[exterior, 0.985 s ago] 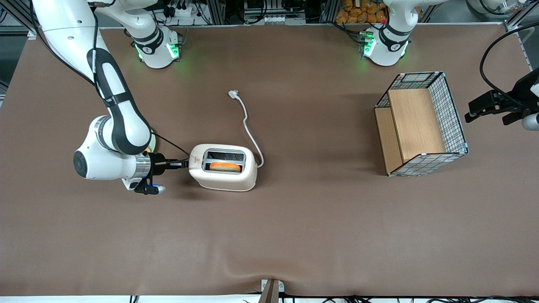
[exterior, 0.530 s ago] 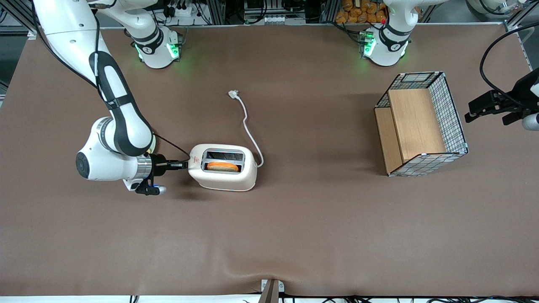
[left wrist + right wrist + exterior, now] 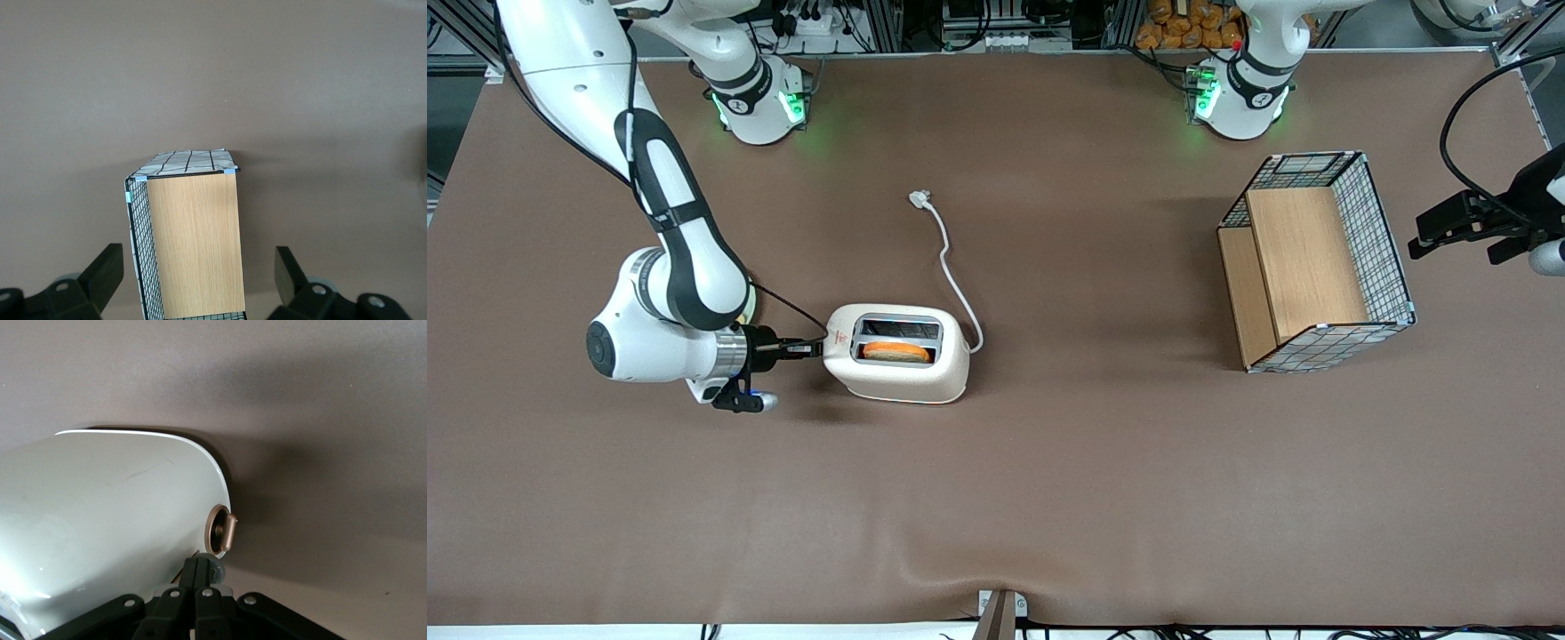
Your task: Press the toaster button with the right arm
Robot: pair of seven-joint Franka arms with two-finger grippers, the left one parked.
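The cream-white toaster (image 3: 898,372) stands on the brown table with a slice of toast (image 3: 896,352) in the slot nearer the front camera. The right arm (image 3: 667,267) reaches steeply down toward the table. Its gripper (image 3: 815,348) is shut, with the tips against the toaster's narrow end. In the right wrist view the closed gripper (image 3: 203,565) touches the small grey toaster button (image 3: 217,572), just beside a round bronze dial (image 3: 224,531) on the toaster (image 3: 100,533). In the front view the button is hidden by the fingers.
The toaster's white cord (image 3: 953,277) runs away from the front camera to its plug (image 3: 919,199). A wire basket with wooden panels (image 3: 1316,267) stands toward the parked arm's end of the table and also shows in the left wrist view (image 3: 190,240).
The right arm's wrist and gripper shifted slightly down. The toaster nudged a little with them. The toast sits a touch lower in its slot.
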